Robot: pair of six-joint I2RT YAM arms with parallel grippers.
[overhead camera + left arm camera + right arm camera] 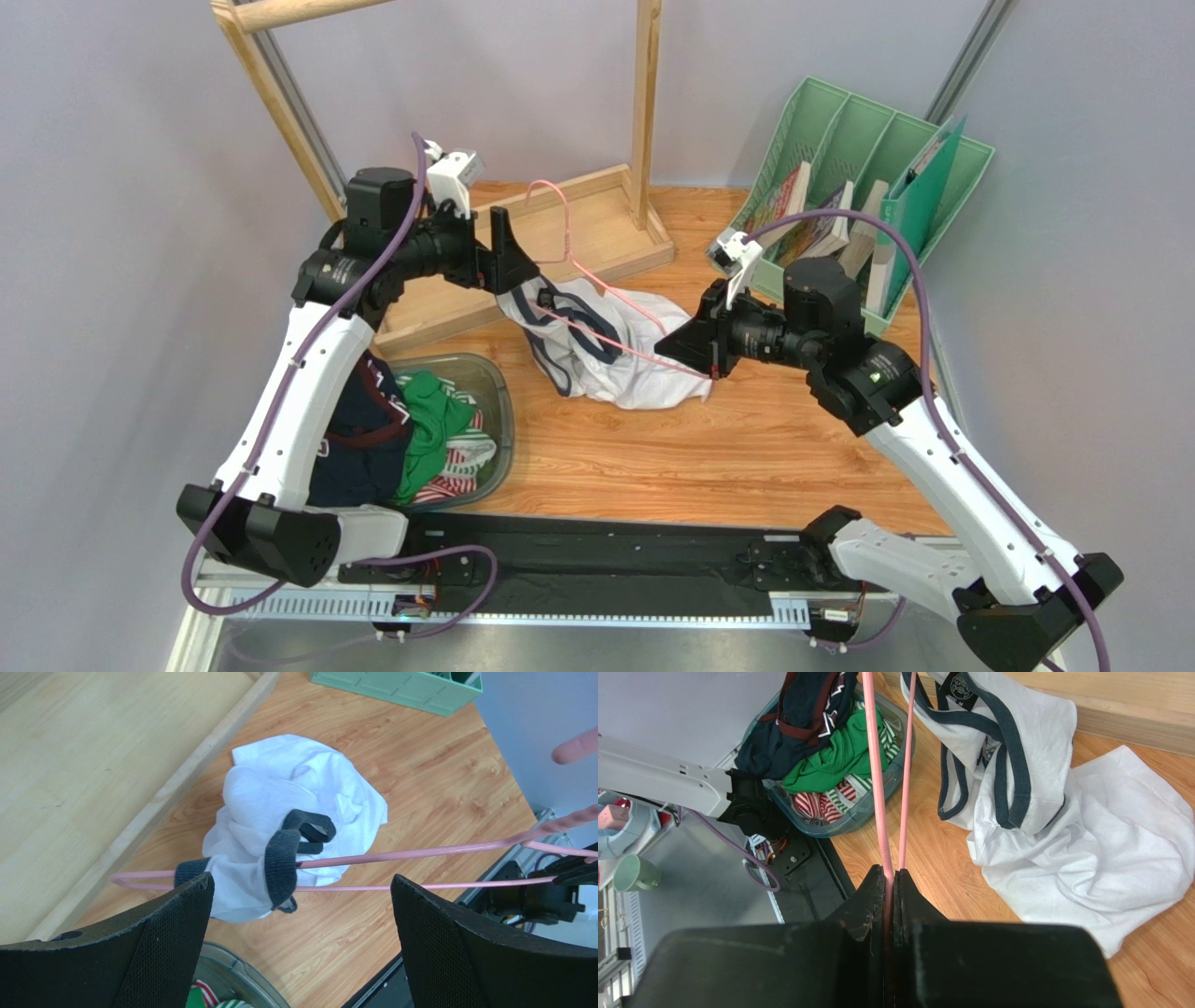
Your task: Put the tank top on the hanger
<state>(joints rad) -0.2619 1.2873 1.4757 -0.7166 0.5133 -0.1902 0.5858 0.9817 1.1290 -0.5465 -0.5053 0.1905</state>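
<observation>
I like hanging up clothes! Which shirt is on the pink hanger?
The white tank top with navy trim; its strap is threaded on the hanger. The green top and dark navy one lie in the bin.

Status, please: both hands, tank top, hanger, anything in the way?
Left hand open, close to tank top. Right hand shut on end of hanger. Tank top bunched on hanger, rest on table. Clothes tub stands apart.

White tank top (pixel 617 350) with navy trim, one strap looped over the thin pink hanger (pixel 567 224), lies crumpled beside the wooden rack base (pixel 435 315); the hanger slants above it.
</observation>
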